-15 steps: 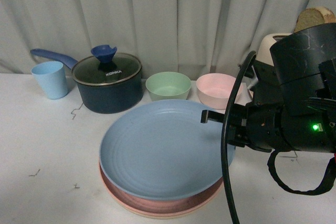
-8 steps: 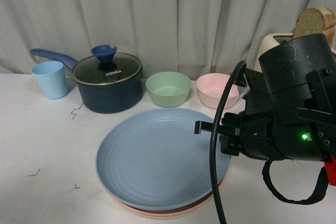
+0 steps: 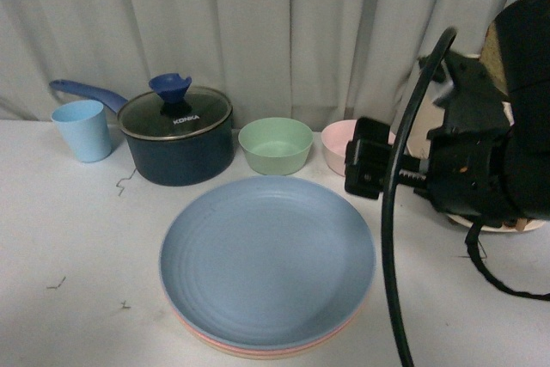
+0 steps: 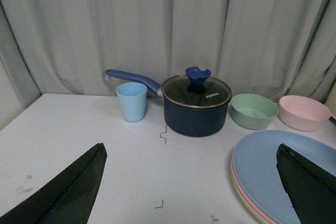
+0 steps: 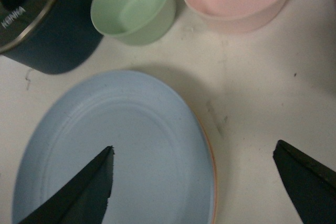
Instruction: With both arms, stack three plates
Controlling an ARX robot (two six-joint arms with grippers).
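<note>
nesting round, matte, ringed plates [image 3: 266, 264]

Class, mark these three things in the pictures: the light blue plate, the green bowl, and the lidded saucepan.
light blue plate [image 3: 266, 259], front view, on its flat middle.
green bowl [image 5: 134, 6], right wrist view, on the inside of the bowl.
saucepan [image 4: 195, 115], left wrist view, on its dark side wall.

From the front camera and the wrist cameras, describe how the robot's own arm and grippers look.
The right arm is bulky and black, built of blocky, rounded housings, with a thick black cable looping in front and another hanging below. The left gripper and right gripper each show as two dark, pointed, wedge-shaped fingers at the picture's edges. No markings are readable.
</note>
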